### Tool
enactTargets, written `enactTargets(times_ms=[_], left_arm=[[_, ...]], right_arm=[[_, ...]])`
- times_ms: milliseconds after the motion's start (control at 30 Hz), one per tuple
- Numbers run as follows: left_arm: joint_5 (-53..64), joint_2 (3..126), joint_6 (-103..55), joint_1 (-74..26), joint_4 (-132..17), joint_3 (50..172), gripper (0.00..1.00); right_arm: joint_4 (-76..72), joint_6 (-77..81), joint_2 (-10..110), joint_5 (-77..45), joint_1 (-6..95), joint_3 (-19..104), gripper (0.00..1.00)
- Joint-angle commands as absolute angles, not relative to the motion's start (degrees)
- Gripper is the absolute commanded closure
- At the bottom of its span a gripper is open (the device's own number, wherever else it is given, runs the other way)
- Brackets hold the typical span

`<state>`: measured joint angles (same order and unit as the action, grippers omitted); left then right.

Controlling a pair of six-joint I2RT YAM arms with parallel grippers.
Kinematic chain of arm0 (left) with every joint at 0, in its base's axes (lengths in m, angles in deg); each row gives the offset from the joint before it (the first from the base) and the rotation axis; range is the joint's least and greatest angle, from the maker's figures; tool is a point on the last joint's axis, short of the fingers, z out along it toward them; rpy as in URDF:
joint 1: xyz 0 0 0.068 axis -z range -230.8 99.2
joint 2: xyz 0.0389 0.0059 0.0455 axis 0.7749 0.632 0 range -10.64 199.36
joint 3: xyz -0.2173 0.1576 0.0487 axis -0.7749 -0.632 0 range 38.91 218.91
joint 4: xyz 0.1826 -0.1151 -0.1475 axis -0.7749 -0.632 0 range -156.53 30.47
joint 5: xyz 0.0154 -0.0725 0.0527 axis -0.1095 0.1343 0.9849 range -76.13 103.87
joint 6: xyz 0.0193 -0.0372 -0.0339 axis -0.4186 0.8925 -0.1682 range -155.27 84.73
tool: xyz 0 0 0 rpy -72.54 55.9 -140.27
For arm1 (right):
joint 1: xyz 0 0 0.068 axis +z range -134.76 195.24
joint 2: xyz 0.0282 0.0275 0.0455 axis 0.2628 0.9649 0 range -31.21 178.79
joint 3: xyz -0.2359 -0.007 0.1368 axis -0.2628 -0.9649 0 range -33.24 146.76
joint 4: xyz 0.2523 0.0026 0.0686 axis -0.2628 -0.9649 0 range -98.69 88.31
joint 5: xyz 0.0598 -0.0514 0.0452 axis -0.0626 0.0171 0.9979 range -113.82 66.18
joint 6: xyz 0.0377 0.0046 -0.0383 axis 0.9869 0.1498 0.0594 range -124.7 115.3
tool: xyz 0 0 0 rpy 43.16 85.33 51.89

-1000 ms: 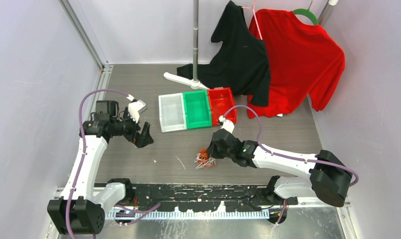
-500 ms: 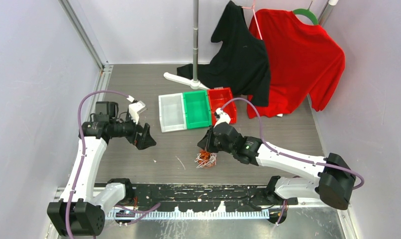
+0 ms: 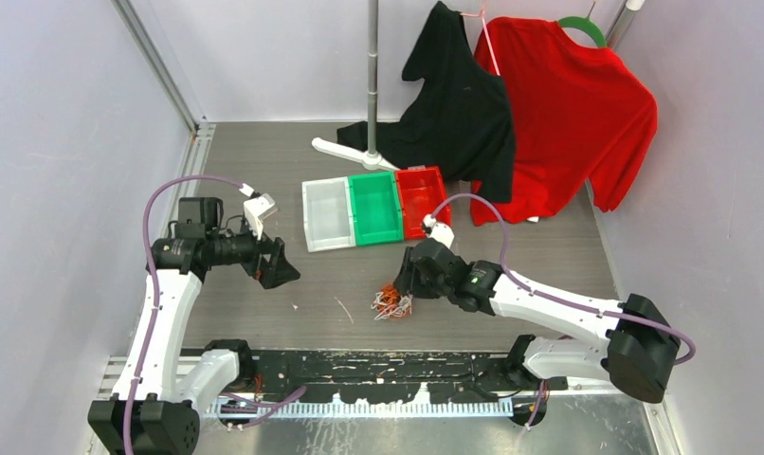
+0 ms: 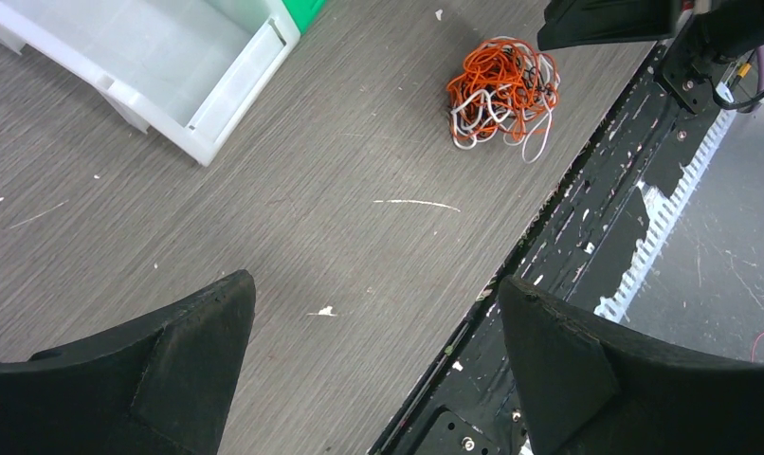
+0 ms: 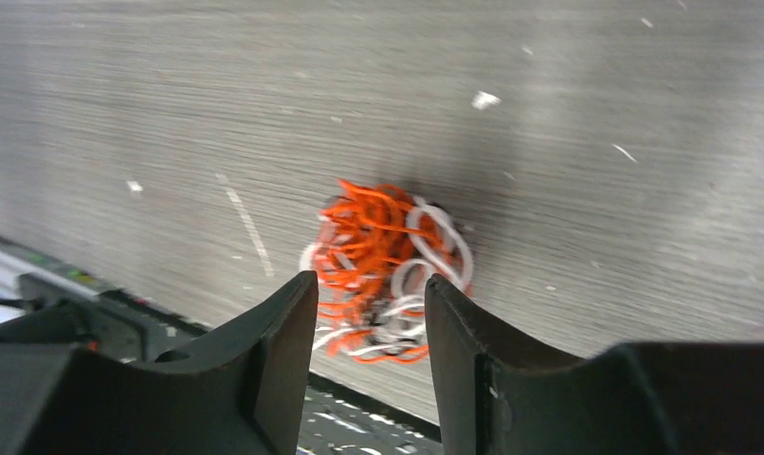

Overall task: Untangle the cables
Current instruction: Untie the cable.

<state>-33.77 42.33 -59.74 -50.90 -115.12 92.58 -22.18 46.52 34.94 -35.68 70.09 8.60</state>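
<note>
The cables (image 3: 391, 303) lie in one small tangle of orange-red, white and black wire on the grey table, close to its near edge. The left wrist view shows the cables (image 4: 500, 90) at the upper right. My right gripper (image 3: 404, 284) hovers just over the tangle's far right side. In the right wrist view its jaws stand apart, and the cables (image 5: 388, 256) show on the table through the gap of the right gripper (image 5: 371, 280), not pinched. My left gripper (image 3: 276, 270) hangs wide open well to the left, and the left gripper (image 4: 373, 282) holds nothing.
White (image 3: 328, 214), green (image 3: 375, 207) and red (image 3: 423, 199) bins sit side by side behind the tangle. A loose short white strand (image 3: 343, 309) lies left of it. A stand's foot (image 3: 352, 152), a black shirt (image 3: 463, 104) and a red shirt (image 3: 568, 114) are at the back. The black rail (image 3: 378, 370) borders the near edge.
The right gripper's jaws have gone from shut to apart while it shifted slightly over the tangle. The left arm rose a little. The tangle stays where it was.
</note>
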Motion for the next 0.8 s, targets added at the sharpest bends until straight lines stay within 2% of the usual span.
enactTargets(times_ms=[0,133,300,600,767], left_arm=[[-35.07,41.67,-60.14,-50.71,-115.49,94.32,0.01],[-34.46,41.01,-60.55,-50.71,-116.13,94.29,0.01],[-33.86,40.07,-61.50,-50.71,-116.39,93.57,0.00],[-33.27,40.44,-61.99,-50.71,-116.44,93.90,0.01],[-33.01,40.12,-62.50,-50.75,-116.55,94.04,0.00]], right_arm=[[-18.54,48.59,35.35,-34.75,68.27,4.94,0.52],[-14.94,48.57,37.32,-32.96,67.28,4.73,0.61],[-12.60,48.27,38.29,-31.41,67.09,5.61,0.66],[-10.90,48.61,40.48,-29.11,66.87,6.08,0.68],[-12.74,48.66,40.87,-29.81,66.74,5.74,0.63]])
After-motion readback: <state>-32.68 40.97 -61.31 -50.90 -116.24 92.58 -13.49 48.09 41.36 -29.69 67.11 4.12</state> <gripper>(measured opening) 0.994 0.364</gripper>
